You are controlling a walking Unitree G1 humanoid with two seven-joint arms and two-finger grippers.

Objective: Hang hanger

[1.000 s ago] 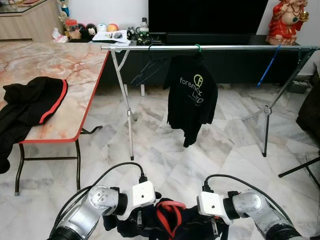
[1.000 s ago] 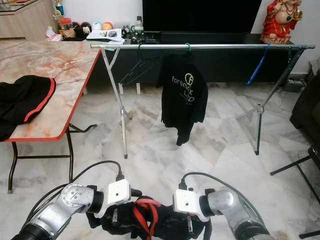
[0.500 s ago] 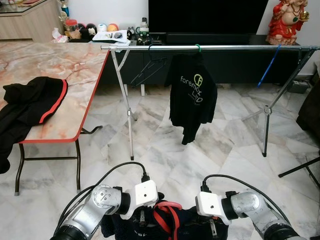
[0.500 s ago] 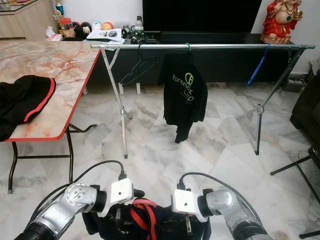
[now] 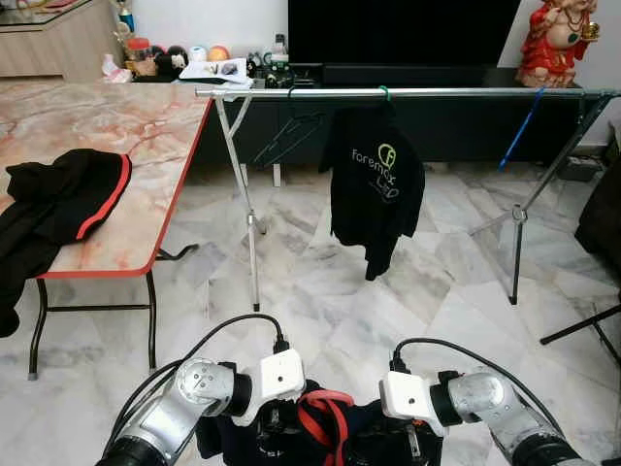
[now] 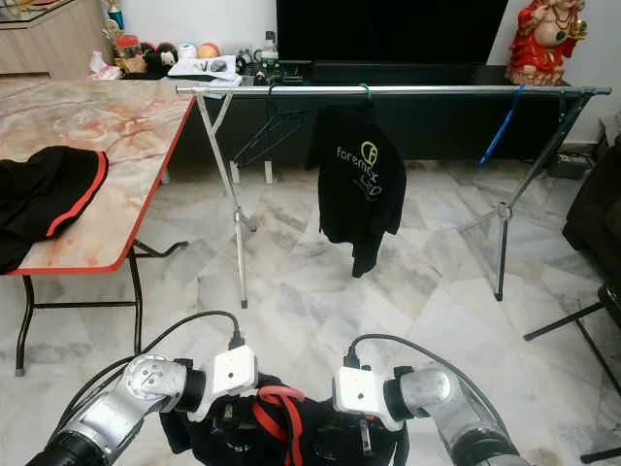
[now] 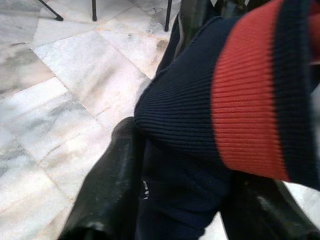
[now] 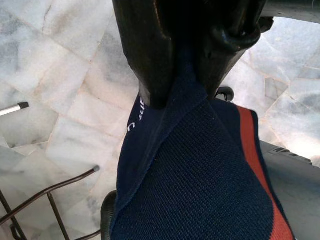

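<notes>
**A:** Hanger first: can you see one in your grip? I cannot make it out. What you hold is a dark garment (image 5: 320,437) with a red band, low in front of you. If a hanger sits inside it, the cloth hides it.

**B:** How are the grippers set?

**A:** Your left gripper (image 7: 165,200) has its fingers wide apart, navy rib loose between them. Your right gripper (image 8: 185,75) is pinched tight on a fold of the same cloth. Only the right one is clamped, so the load is not shared; close the left one before you rise.

**B:** And the target?

**A:** The rail (image 5: 408,93) of the drying rack stands well ahead across the marble floor (image 5: 310,291). A black shirt (image 5: 376,189) already hangs near its middle, an empty black hanger (image 5: 289,136) toward its left end, and a blue hanger (image 5: 522,128) toward its right end. I judge the free stretch between the shirt and the blue hanger the easiest spot.

**B:** Anything to watch?

**A:** The table (image 5: 146,194) with another dark garment (image 5: 58,199) near its front edge lies to your left. Walk straight and lift both arms evenly, so that the cloth does not sag or snag on the rack's leg (image 5: 243,194).
</notes>
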